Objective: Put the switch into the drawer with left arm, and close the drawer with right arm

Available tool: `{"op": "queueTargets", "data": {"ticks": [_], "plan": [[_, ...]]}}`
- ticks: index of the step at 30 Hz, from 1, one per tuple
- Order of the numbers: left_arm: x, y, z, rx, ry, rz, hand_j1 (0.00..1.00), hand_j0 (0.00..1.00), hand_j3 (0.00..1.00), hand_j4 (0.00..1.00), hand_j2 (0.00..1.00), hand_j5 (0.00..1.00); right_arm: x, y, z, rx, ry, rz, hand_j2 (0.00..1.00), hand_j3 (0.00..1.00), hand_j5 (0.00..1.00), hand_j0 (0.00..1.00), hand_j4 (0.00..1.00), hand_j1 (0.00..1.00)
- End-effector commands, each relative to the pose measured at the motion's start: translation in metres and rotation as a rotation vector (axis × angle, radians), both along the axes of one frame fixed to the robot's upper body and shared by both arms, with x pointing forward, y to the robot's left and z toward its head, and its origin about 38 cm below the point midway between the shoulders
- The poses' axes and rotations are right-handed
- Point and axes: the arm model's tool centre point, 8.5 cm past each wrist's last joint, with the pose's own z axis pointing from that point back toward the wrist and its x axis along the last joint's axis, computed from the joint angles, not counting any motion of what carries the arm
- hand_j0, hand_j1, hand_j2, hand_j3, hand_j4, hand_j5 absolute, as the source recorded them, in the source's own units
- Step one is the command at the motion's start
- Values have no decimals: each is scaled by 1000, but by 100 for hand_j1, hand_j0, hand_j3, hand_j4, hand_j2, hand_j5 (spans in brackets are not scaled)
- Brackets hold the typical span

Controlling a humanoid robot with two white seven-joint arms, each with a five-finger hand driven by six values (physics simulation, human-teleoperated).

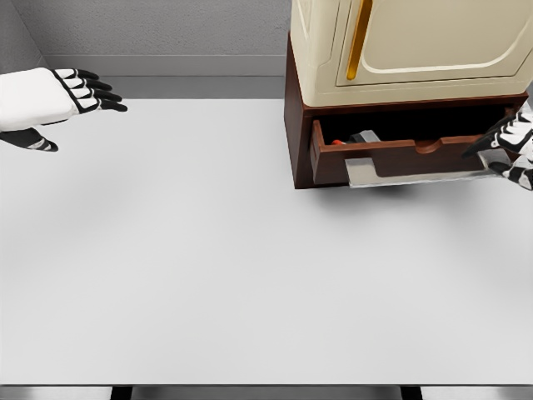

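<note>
A brown drawer (pixel 391 157) stands pulled out at the base of the cream cabinet (pixel 416 46) at the upper right. Inside it I glimpse the switch (pixel 360 137), a grey and red shape mostly hidden by the drawer front. My right hand (pixel 510 146) comes in from the right edge, its fingers relaxed against the drawer's right front corner, holding nothing. Far off at the upper left, my left hand (pixel 92 92) hovers over the table with fingers stretched out and empty.
The white table (pixel 208 267) spreads across the view, its front edge at the bottom. A grey metal plate (pixel 400 175) juts out under the drawer front. The cabinet has a gold handle (pixel 360 37) on its door.
</note>
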Motion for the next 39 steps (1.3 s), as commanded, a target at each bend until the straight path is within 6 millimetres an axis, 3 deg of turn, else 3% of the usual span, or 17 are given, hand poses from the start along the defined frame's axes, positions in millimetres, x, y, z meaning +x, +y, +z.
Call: {"op": "queueTargets", "data": {"ticks": [1, 20, 33, 39], "plan": [[0, 0, 1, -8, 1, 2, 100, 100, 100, 100, 100, 100, 1, -3, 12, 2, -6, -1, 56, 56, 56, 56, 56, 56], [-1, 5, 1, -5, 4, 15, 100, 100, 100, 100, 100, 100, -19, -7, -37, -66, 154, 1, 53, 53, 53, 53, 53, 53], [-1, 4, 1, -13, 6, 12, 100, 100, 100, 100, 100, 100, -17, -24, -54, -106, 156, -59, 53, 53, 53, 53, 53, 53], [-1, 3, 1, -15, 7, 9, 100, 100, 100, 100, 100, 100, -12, -17, -42, -106, 111, -41, 53, 53, 53, 53, 53, 53]]}}
